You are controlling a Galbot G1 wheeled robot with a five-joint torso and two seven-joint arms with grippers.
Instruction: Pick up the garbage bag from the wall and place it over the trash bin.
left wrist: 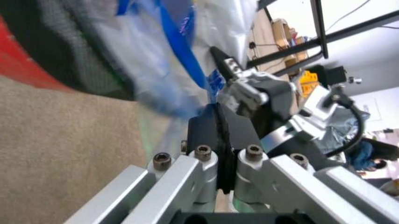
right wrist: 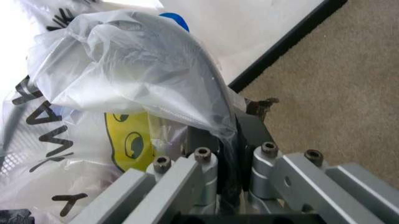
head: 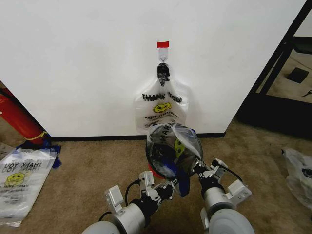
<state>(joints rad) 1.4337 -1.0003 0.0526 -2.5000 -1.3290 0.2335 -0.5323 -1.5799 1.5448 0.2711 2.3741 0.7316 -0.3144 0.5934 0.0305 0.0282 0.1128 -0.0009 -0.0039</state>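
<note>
Draped over the trash bin [head: 157,168], the garbage bag [head: 174,146] looks light, limp and slippery; the right gripper [right wrist: 232,140] pinches its rim, the left gripper [head: 168,187] closes at the bin's near side, best hold being gathered film

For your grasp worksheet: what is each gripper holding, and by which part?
Both grippers pinch the thin see-through plastic garbage bag draped over the black wire-mesh trash bin: the right gripper clamps its bunched edge, and the left gripper clamps its lower edge.
</note>
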